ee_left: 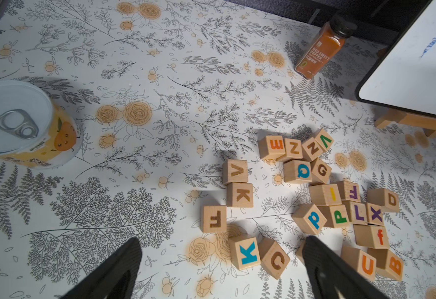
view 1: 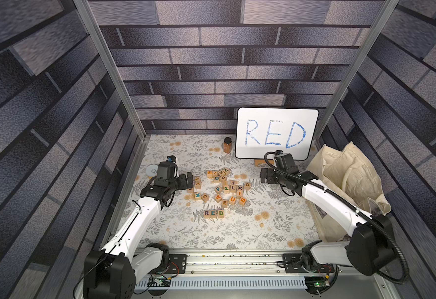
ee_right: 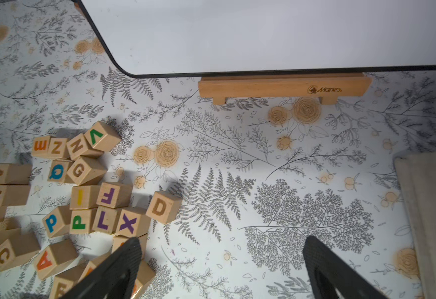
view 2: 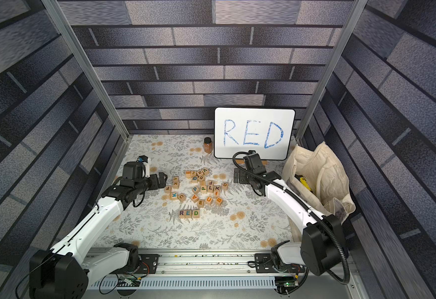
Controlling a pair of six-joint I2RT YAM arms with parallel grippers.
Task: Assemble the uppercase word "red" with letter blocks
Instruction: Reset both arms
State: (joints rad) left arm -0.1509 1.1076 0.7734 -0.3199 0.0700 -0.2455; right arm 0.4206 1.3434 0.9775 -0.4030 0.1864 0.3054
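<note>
RED row is laid: R block [view 1: 206, 213], E block [view 1: 213, 213], D block [view 1: 221, 213] sit side by side and touching, reading left to right in both top views, letters up. The row sits on the robot side of the loose pile [view 1: 222, 186], with a narrow gap to the nearest stray, an orange E block [view 1: 224, 202]. It is well inside the front rail [view 1: 232, 259], with a wide bare band of worktop [view 1: 263, 227] between them and on both flanks of the row. Left pincer [view 1: 189, 181] is released and carries nothing, near the pile's left edge by the V and K cubes; its wrist view shows the jaws wide apart [ee_left: 223, 239]. Right pincer [view 1: 263, 176] is also released and carries nothing, off the pile's right edge, apart from the outermost D cube, with bare worktop under most of its span [ee_right: 222, 239]. Whiteboard [view 1: 276, 132] stands on a wooden stand [ee_right: 284, 88] at back right, just behind the right pincer. Spice jar [view 1: 227, 145] stands just beside the board's left edge. Can [ee_left: 17, 121] sits near the left wall, behind the left wrist. Cloth bag [view 1: 346, 176] covers the right edge, close to the right arm.
</note>
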